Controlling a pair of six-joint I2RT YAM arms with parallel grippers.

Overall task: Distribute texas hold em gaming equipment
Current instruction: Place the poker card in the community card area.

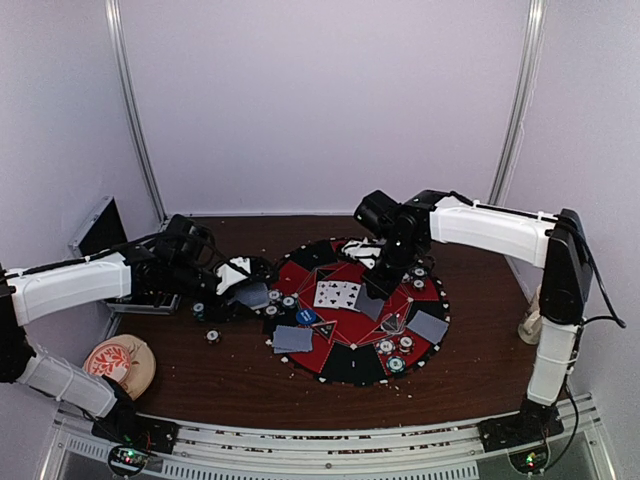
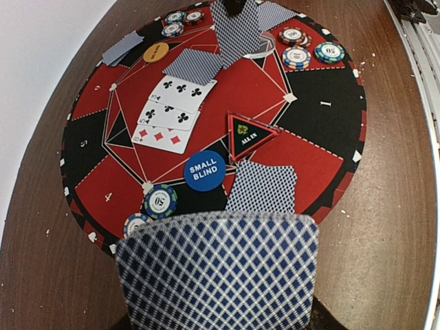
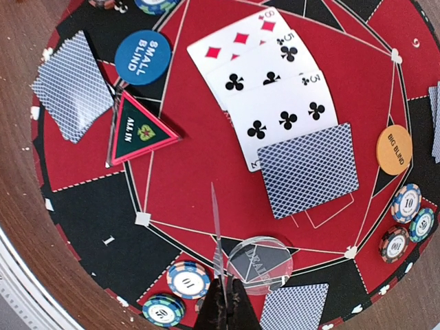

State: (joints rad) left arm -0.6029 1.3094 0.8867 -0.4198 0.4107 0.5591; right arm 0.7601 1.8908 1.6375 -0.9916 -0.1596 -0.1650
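Observation:
My left gripper hovers at the mat's left edge, shut on a single blue-backed playing card that hides its fingers. Over the round red-and-black mat, my right gripper is shut on a single playing card, seen edge-on. On the mat lie three face-up cards, face-down cards, a blue small-blind disc, an orange big-blind disc, a clear dealer disc and poker chips in small groups around the rim.
A black-and-red all-in triangle stands on the mat. A metal case sits at the far left. A tan round dish with a red pattern lies front left. One loose chip rests on the wooden table off the mat.

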